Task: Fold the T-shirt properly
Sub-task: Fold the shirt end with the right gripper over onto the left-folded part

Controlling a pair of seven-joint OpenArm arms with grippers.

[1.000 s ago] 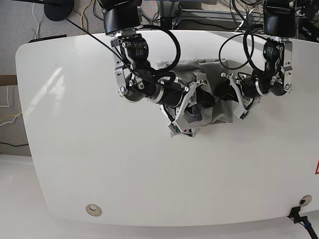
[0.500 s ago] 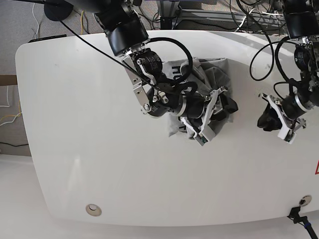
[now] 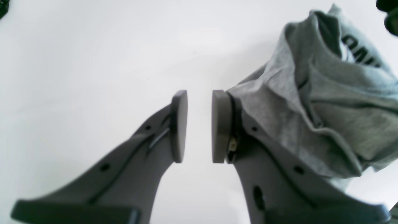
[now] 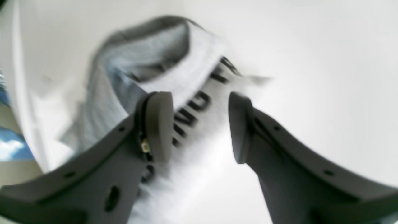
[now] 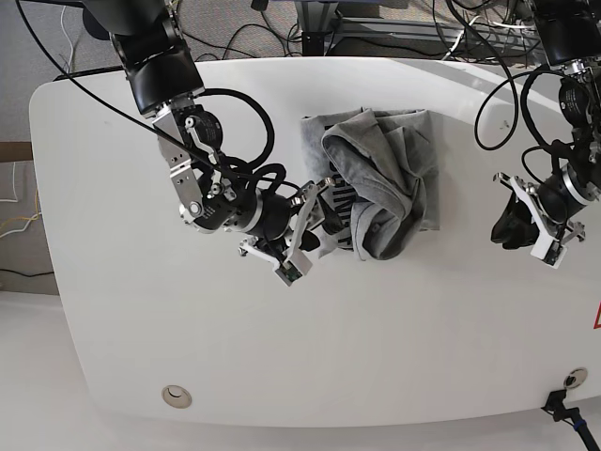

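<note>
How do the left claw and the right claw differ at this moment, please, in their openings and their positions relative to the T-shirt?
The left claw stands well clear of the T-shirt, out over bare table; the right claw sits at the shirt's lettered edge. The left claw's pads show a narrow gap, the right claw's a wider one. The left is nearly shut, the right part open, and both hold nothing.

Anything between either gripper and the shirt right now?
Nothing visible. The right gripper, open, sits at the T-shirt's lettered edge. The left gripper, nearly shut and empty, is off to the side with only bare table between it and the cloth.
</note>
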